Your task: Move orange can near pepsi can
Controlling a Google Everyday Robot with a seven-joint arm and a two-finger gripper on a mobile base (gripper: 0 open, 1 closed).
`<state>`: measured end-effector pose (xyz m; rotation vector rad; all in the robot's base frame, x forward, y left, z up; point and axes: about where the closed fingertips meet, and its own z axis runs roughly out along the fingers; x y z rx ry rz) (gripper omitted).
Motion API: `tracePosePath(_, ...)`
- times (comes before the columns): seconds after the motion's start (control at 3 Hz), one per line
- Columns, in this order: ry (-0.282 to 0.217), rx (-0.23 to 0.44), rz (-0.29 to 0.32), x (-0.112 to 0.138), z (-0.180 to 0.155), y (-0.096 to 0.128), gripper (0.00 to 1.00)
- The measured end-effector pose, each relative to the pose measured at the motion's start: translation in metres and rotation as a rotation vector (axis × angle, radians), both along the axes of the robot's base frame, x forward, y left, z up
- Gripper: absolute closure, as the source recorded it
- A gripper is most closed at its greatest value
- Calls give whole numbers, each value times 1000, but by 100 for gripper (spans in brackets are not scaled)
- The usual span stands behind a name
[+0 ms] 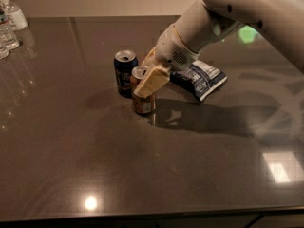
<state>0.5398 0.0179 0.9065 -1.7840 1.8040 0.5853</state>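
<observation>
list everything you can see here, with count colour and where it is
orange can: one, orange-brown with a silver top, mid table, just right of and in front of the pepsi can
pepsi can: one, dark navy, upright, mid table
chip bag: one, blue and white, lying flat to the right of the cans, partly behind the arm
bottles: at least two, clear, far left corner, cut by the frame edge
table: one, dark and glossy, fills most of the view
arm: one, white, coming in from the upper right
gripper: one, tan fingers, opening beside the upper part of the orange can
</observation>
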Motion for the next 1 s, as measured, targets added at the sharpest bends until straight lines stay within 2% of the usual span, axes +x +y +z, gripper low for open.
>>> tracePosePath(0.67, 0, -1, 6, -1, 0, 4, 13)
tracePosePath(1.0, 0, -2, 10, -2, 0, 5, 0)
